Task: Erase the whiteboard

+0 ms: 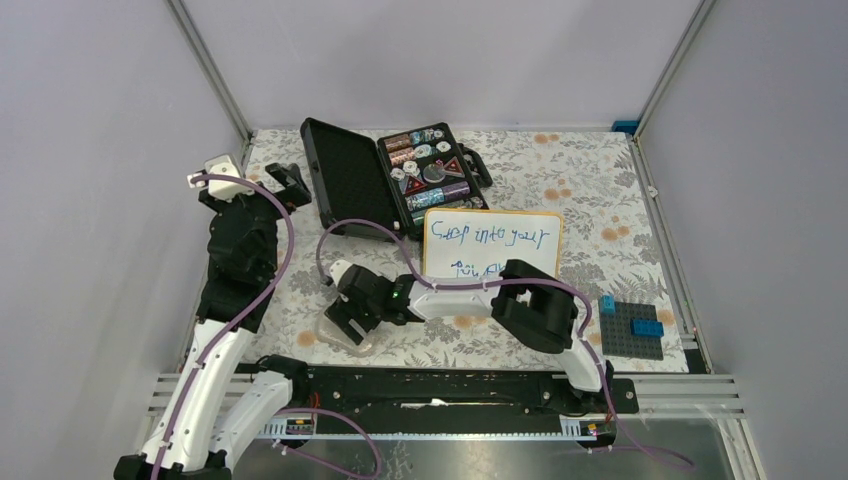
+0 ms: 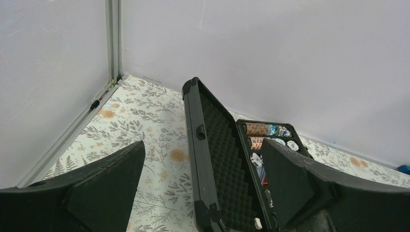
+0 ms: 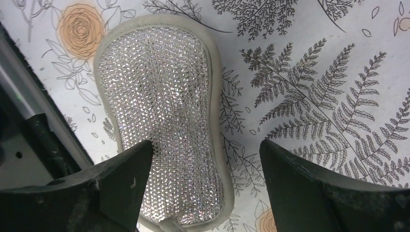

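My R end effector [image 3: 208,150] is spread, low over the silvery scrub pad [image 3: 159,111] lying flat on the bench [image 3: 314,72]. Pad sits btwn jaws, not yet pinched; I judge it's my eraser. Whiteboard [image 1: 490,240] stands mid-bench, blue writing intact. L end effector [image 2: 202,145] spread, empty, facing open black case [image 1: 390,175] just beside board. My R elbow fronts board's lower edge.

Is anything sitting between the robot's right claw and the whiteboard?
Nothing visible does. The right gripper is open above the sparkly sponge; between it and the whiteboard lies only flowery tablecloth, under its own arm. The black case sits farther back.
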### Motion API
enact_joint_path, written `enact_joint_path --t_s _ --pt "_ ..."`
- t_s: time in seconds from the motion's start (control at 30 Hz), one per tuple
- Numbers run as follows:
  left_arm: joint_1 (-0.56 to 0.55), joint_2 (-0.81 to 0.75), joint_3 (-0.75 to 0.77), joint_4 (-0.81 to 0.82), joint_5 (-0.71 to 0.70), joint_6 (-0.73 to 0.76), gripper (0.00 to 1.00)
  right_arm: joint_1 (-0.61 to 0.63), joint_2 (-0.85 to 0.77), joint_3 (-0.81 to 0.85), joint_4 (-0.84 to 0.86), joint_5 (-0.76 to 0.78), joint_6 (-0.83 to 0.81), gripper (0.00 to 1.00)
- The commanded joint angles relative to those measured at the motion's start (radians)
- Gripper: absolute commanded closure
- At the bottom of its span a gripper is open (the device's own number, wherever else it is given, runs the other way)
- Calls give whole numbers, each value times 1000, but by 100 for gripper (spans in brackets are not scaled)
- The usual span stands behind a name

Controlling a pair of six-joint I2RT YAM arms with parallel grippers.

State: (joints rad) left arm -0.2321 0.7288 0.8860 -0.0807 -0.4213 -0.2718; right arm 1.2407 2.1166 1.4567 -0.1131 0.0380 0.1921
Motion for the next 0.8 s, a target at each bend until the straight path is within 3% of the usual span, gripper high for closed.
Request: enact_joint_path --t_s 0.0,0.13,0.37,0.47,0.57,0.77 --pt "0 6 16 27 13 -15 1 25 55 -3 -10 48 9 15" --pt "0 13 17 27 21 -18 1 45 81 -3 -55 163 -13 31" --pt "0 18 18 27 32 -23 1 61 18 -73 -27 292 -21 77" --pt "1 20 18 26 34 -23 1 61 -44 -123 36 296 -20 92" --pt "0 21 18 26 33 -23 1 60 -114 -164 94 306 -20 100" --pt "0 19 18 25 33 -23 1 61 -235 -243 195 343 -15 100"
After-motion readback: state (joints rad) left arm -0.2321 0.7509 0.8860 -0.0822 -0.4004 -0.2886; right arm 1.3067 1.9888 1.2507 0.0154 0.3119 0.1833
